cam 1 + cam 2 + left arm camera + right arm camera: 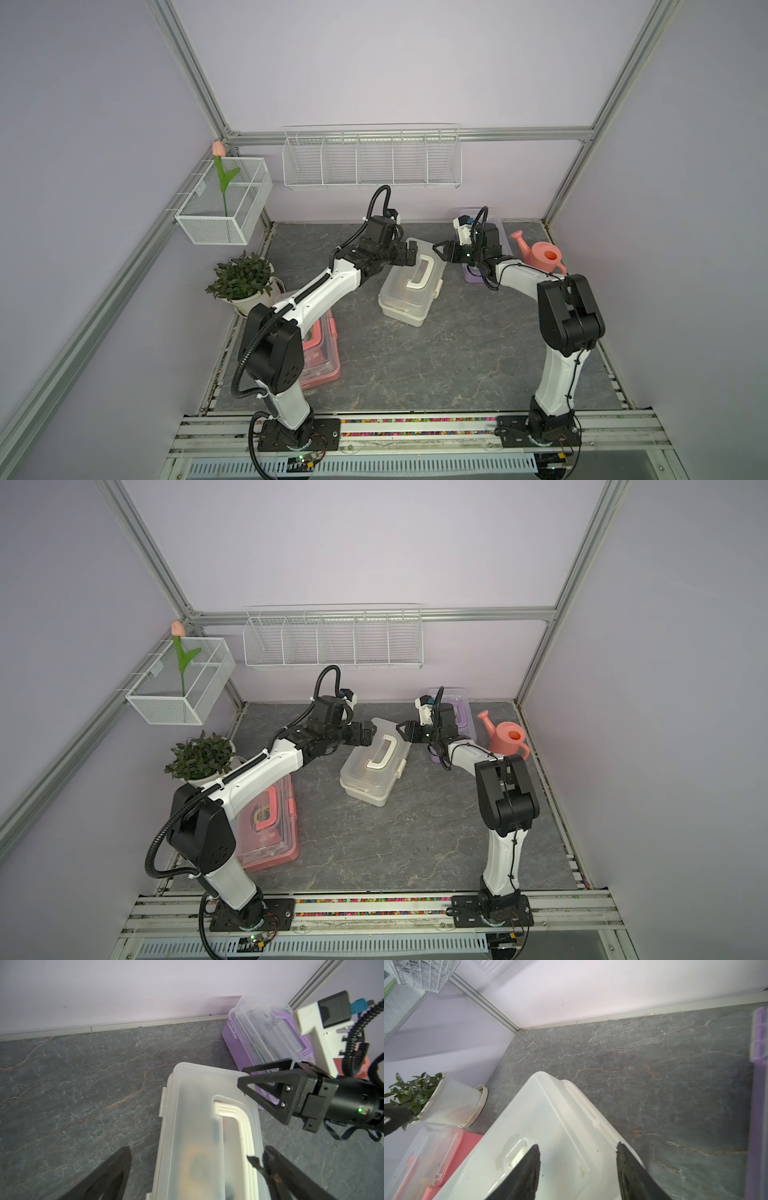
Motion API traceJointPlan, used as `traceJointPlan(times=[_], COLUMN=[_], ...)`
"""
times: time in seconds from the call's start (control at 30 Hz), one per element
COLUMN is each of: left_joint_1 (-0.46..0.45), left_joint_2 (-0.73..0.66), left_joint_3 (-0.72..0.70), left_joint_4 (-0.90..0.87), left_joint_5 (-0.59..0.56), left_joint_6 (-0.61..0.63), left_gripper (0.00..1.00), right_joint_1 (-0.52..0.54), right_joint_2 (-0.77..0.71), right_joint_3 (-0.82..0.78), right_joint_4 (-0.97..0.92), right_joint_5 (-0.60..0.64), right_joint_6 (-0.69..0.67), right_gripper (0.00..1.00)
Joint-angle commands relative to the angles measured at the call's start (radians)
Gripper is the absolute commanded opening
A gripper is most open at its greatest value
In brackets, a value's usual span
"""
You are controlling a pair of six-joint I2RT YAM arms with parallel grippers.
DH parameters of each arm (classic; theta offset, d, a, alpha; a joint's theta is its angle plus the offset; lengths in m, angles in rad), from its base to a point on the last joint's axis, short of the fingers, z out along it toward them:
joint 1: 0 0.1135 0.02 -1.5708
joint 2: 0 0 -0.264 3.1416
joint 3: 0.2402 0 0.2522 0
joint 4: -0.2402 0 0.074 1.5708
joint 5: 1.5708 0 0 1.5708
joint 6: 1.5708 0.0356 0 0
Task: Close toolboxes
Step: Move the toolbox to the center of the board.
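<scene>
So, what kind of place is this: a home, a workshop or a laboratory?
Probably a laboratory test cell staged as a gardening corner: an aluminium frame around plain walls, robot arms bolted to a front rail, and props like the potted plant and watering can.

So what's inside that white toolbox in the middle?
The white toolbox has a cloudy lid down over it; through it only blurry dark and orange-tan shapes show. What they are cannot be told.
</scene>
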Motion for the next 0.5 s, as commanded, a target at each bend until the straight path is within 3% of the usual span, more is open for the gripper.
traceJointPlan(times=[0.0,0.27,0.47], left_joint_1=[0.005,0.021,0.039], left_joint_2=[-0.045,-0.069,-0.078], left_joint_3=[-0.027,-0.075,-0.122], left_joint_4=[0.011,0.002,-0.002], left_joint_5=[-0.03,-0.035,-0.004], left_joint_6=[-0.022,-0.015,-0.027], left_gripper=[0.99,1.0,0.95], right_joint_1=[0.048,0.103,0.106], right_joint_2=[-0.051,-0.186,-0.368], right_joint_3=[-0.067,-0.17,-0.334], right_joint_4=[-0.029,-0.018,-0.023], right_joint_5=[-0.07,-0.002,0.081], right_joint_6=[0.02,0.012,-0.102], right_gripper=[0.6,0.6,0.61])
